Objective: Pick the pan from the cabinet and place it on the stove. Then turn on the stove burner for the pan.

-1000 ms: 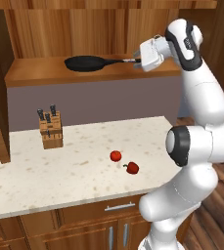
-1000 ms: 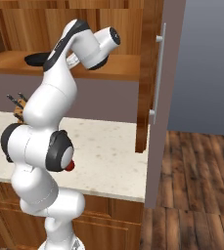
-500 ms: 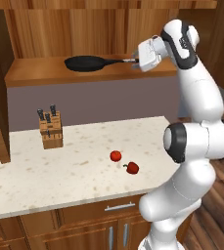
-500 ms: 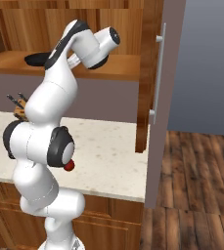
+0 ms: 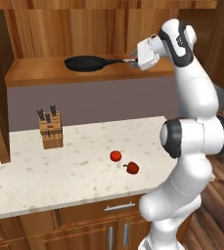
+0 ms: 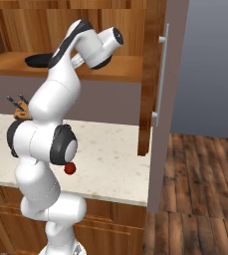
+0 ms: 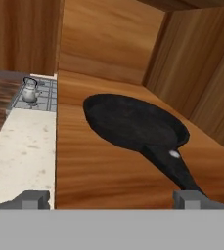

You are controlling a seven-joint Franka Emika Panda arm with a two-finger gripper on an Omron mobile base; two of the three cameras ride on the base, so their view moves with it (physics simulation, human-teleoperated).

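Since a second ago my arm has eased slightly in toward the shelf, and nothing else has shifted. From where I sit, the round matte black frying pan (image 5: pixel 85 63) lies flat on the plain wooden shelf (image 5: pixel 40 74) of the reddish-brown wooden wall cabinet (image 6: pixel 150 74), its long thin handle pointing toward my pincer (image 5: pixel 133 59). The pincer is level with the handle's end, its jaws spread as wide as they go, holding nothing. On the hand camera the pan (image 7: pixel 133 124) sits ahead, and its handle runs down toward the right-hand fingertip (image 7: pixel 187 197), which is at the handle's end; I cannot tell whether they touch. Below the pan, the pale speckled stone bench (image 5: pixel 79 171) carries a wooden knife block (image 5: pixel 50 131) to the pan's lower left and two small red fruits (image 5: pixel 116 156) more nearly beneath it. Beyond the shelf's far end, the hand camera shows a grey gas stove (image 7: pixel 42 100) with a small grey kettle (image 7: pixel 30 92) on its grate.
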